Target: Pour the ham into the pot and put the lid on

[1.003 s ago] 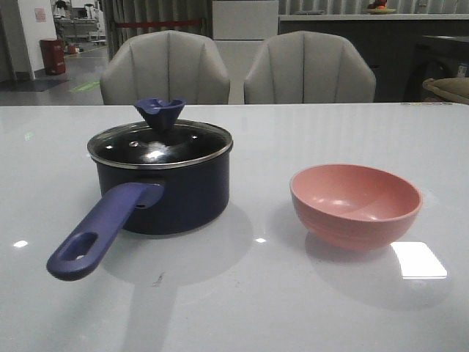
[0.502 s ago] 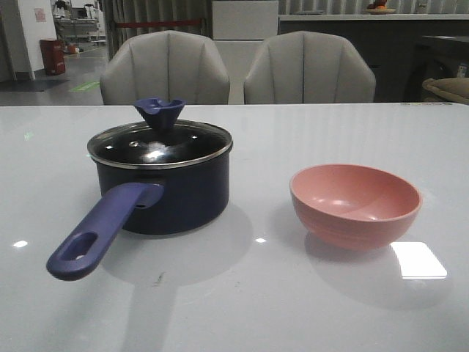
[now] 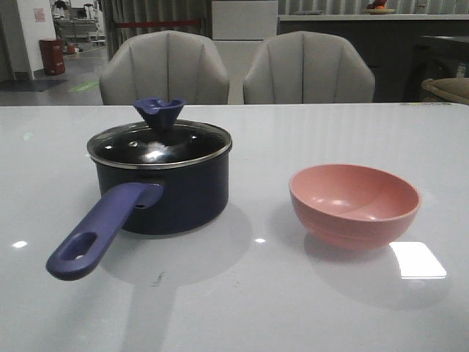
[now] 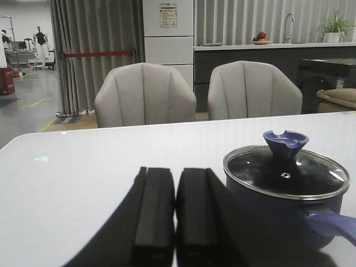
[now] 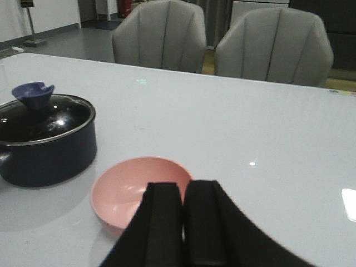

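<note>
— Right claw (image 5: 182, 222)?
— Black fingers (image 5: 161, 222) pressed together, nothing between them.
— Items on the worktop (image 5: 250, 122)?
— Pink bowl (image 5: 136, 186) just beyond the fingertips, partly hidden by them; visible inside bare. Dark pot (image 5: 47, 150) near the bowl, apart from it, lid (image 5: 41, 119) seated, blue knob upright.
— Background?
— Two grey chairs (image 5: 222, 39) behind the far edge.

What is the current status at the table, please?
Left gripper and right gripper fingers shut, empty. Steel-rimmed glass lid seated on dark navy saucepan. Pink round bowl beside it looks empty; no ham visible. Nothing in the way.
</note>
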Motion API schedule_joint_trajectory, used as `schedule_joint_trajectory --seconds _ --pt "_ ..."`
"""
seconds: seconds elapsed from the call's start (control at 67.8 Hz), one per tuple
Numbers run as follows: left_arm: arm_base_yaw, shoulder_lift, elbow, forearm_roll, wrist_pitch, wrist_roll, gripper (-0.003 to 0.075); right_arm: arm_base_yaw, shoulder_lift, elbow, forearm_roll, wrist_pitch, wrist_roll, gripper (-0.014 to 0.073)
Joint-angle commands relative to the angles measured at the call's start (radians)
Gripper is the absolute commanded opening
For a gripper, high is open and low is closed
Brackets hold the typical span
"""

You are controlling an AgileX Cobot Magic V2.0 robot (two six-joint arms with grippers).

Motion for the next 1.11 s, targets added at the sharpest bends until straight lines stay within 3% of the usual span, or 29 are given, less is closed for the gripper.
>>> schedule_joint_trajectory --seconds 0.0,0.207,0.443,1.092 --pt "-0.007 -0.018 0.022 -0.006 -0.075 -0.011 0.0132 -0.071 -0.035 0.002 -0.052 -0.095 0.009 0.0162" --pt "-0.007 -0.018 0.022 -0.006 -0.075 -0.011 0.0132 -0.189 -0.18 0.111 -0.194 -0.097 0.168 0.0162" --pt "-0.007 -0.018 0.022 -0.006 -0.075 -0.011 0.0132 -0.194 -0.237 0.197 -0.21 -0.137 0.26 0.0162" --pt "-0.007 -0.018 0.022 -0.006 -0.075 -0.011 0.0132 -0.182 -0.237 0.196 -0.236 -0.137 0.265 0.0162"
